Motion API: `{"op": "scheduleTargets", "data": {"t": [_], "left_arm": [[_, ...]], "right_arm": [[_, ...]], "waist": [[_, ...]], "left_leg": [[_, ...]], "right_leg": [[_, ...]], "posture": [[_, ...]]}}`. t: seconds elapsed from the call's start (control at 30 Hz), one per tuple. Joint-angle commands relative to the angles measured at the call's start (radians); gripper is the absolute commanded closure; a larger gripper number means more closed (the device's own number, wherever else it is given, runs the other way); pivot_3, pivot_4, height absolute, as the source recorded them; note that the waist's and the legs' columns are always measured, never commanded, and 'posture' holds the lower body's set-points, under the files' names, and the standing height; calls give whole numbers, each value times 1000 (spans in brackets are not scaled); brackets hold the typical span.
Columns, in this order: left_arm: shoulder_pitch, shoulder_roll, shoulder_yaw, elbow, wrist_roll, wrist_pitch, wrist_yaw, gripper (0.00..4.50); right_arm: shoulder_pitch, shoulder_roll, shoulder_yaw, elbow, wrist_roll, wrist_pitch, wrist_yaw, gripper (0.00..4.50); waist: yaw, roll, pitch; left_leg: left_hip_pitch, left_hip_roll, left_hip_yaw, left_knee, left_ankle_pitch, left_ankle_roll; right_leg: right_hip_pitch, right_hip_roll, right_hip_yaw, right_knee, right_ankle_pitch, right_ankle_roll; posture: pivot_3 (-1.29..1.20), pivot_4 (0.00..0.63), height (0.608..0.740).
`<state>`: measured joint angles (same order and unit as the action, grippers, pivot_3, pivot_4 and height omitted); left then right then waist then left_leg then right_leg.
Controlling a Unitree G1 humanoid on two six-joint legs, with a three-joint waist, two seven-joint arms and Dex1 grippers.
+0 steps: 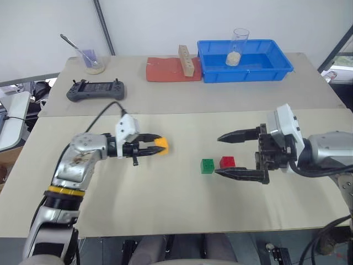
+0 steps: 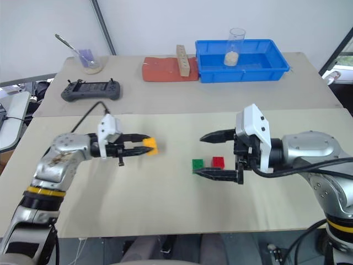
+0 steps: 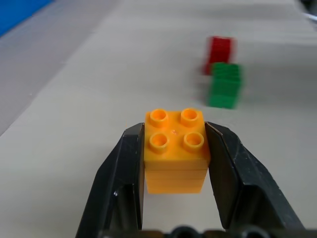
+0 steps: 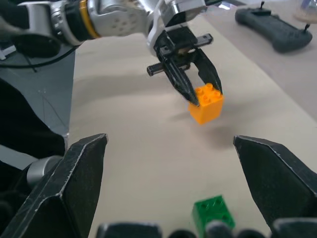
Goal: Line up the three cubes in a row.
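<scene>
**Orange-yellow cube held above the table, green and red side by side**

The left gripper is clamped on the orange-yellow cube, one black finger on each flank, studs up (the left wrist view shows all four studs between the fingers). The cube hangs clear of the beige table, casting a shadow on it in the right wrist view, and the gripper points toward the other arm.

The right gripper stands with its two fingers spread wide and nothing between them, aimed back toward the left one. Just beside its lower finger sit the green cube and the red cube, close together on the table, green on the side nearer the orange-yellow cube.

On the far table lie a black handheld controller, a red mat with a tan wooden block, a blue bin holding a clear cup, and a glass dish with a spoon.
</scene>
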<state>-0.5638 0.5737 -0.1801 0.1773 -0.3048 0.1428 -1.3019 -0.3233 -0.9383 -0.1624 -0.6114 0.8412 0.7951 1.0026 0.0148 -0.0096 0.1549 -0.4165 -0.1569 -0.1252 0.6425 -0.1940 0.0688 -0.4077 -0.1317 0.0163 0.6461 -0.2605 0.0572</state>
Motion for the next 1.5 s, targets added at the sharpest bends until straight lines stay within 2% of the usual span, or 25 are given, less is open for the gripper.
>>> {"op": "scheduleTargets", "data": {"t": [0.03,0.27,0.47,0.77,0.97,1.0,1.13,1.23,1.37,1.5], "left_arm": [[-64,-53,-59,120,54,-135,-71,3226],[-106,-153,-113,280,104,-279,-138,3226],[-127,-208,-104,347,144,-346,-75,3226],[-104,-218,-101,330,146,-335,-59,3226],[-100,-204,-96,312,142,-304,-61,235],[-101,-191,-87,296,135,-290,-64,56],[-99,-128,-40,226,102,-231,-61,56],[-69,-9,44,97,67,-138,-52,56],[-8,137,127,-80,86,-51,19,56],[22,193,171,-105,82,-21,55,56]], "right_arm": [[8,-15,-58,-42,27,3,-36,0],[33,-16,-74,-74,56,17,-91,0],[25,-19,-62,-66,58,15,-108,0],[0,-14,-38,-52,52,9,-112,0],[-6,-11,-25,-39,43,-1,-108,0],[-2,-11,-24,-33,35,-7,-105,0],[24,-17,-38,-6,1,-34,-88,0],[86,-42,-85,48,-59,-89,-46,0],[171,-67,-138,121,-128,-169,14,0],[203,-65,-156,181,-172,-223,43,0]], "waist": [[-2,0,0],[-3,-1,1],[0,-1,1],[-2,-1,1],[-2,-1,1],[-2,-1,1],[-3,-1,1],[-5,-1,1],[-7,-1,1],[1,-1,1]], "left_leg": [[0,0,0,0,1,2],[0,0,0,0,4,8],[0,0,0,1,4,8],[0,-1,0,1,4,8],[0,-1,0,1,4,8],[0,-1,0,1,4,8],[0,0,0,1,4,8],[0,0,0,1,4,8],[0,0,0,0,4,8],[2,0,0,1,4,7]], "right_leg": [[0,0,0,0,0,0],[0,0,0,0,0,0],[1,0,-1,0,0,0],[1,0,-1,0,0,1],[1,0,-1,0,0,1],[1,0,-1,0,0,1],[1,0,0,0,0,1],[0,1,0,1,0,1],[-1,1,0,1,0,1],[1,1,0,1,0,1]], "posture": [[0,150,740],[0,150,740],[0,150,740],[0,150,740],[0,150,740],[0,150,740],[0,150,740],[0,150,740],[0,150,740],[0,150,740]]}}
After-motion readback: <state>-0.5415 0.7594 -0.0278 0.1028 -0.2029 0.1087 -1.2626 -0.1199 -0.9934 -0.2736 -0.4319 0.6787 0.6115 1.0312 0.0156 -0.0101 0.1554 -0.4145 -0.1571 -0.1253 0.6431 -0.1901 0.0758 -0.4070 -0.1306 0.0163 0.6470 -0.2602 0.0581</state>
